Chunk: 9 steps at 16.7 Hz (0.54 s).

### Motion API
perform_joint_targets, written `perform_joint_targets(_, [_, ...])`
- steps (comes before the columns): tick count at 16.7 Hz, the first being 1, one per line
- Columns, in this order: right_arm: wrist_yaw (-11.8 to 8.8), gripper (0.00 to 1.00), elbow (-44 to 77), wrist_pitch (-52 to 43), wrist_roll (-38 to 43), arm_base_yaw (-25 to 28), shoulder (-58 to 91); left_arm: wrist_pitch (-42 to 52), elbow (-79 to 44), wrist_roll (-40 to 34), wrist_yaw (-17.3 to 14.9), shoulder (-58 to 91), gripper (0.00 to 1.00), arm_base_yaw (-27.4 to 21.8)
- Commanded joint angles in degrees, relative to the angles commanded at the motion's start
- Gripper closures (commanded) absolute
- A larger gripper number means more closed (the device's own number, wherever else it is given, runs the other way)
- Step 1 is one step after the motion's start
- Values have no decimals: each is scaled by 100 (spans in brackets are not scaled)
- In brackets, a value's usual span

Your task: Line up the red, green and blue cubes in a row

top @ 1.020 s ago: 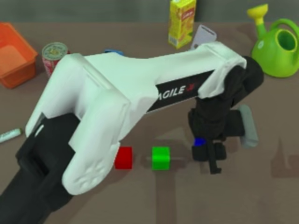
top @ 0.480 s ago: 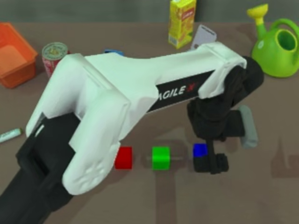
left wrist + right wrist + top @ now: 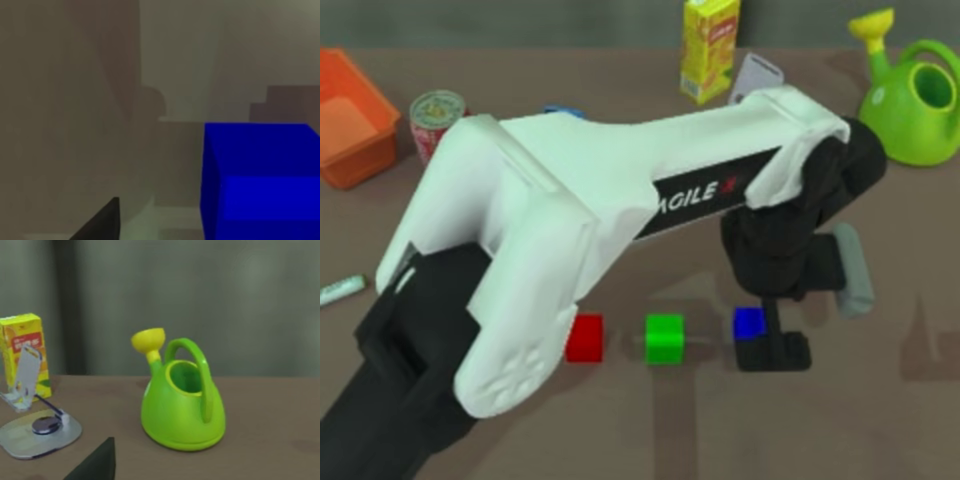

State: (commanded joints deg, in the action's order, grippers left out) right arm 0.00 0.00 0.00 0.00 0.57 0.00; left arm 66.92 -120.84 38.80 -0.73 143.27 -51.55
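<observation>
Blue cube (image 3: 748, 321) sits on table, just beside left gripper (image 3: 772, 352), fingers spread and off it, likely released to finish the row with green cube (image 3: 664, 337) and red cube (image 3: 585, 337). Right arm out of top view.

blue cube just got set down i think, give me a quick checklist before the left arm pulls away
1. Blue cube resting on the table: ok.
2. In line with the red cube and green cube: roughly ok, the blue one sits slightly farther back.
3. Order red, green, blue with gaps between them: ok.
4. Left gripper clear of the blue cube: cannot tell, it is right beside it.
5. Left gripper open: cannot tell.
6. Right arm out of the way: ok, its camera faces the watering can.
</observation>
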Motion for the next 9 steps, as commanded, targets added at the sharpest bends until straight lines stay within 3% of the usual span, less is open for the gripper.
perform_joint_targets(9, [0, 0, 0, 0, 0, 0, 0, 1390, -1269, -10, 1, -121, 0, 113])
